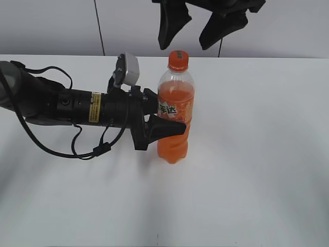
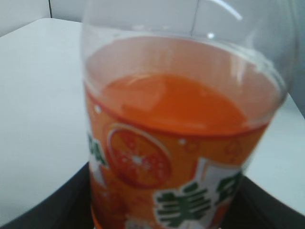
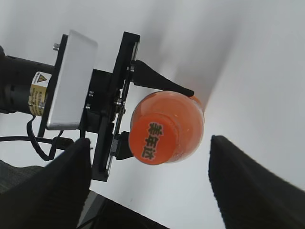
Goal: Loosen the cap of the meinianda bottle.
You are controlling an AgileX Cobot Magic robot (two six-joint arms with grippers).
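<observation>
Meinianda bottle (image 2: 181, 133): clear plastic, seen very close and slightly blurred, filling most of the left wrist view, with orange soda up to a curved liquid line beneath an empty, transparent shoulder. Label (image 2: 162, 176): orange, printed with an orange-slice graphic and green characters outlined in white. Surroundings: white tabletop (image 2: 38, 109) to the left and right of the bottle, dark fingers (image 2: 52, 207) of the left end effector at both lower corners beside the bottle, pale panelled wall (image 2: 143, 12) behind.
</observation>
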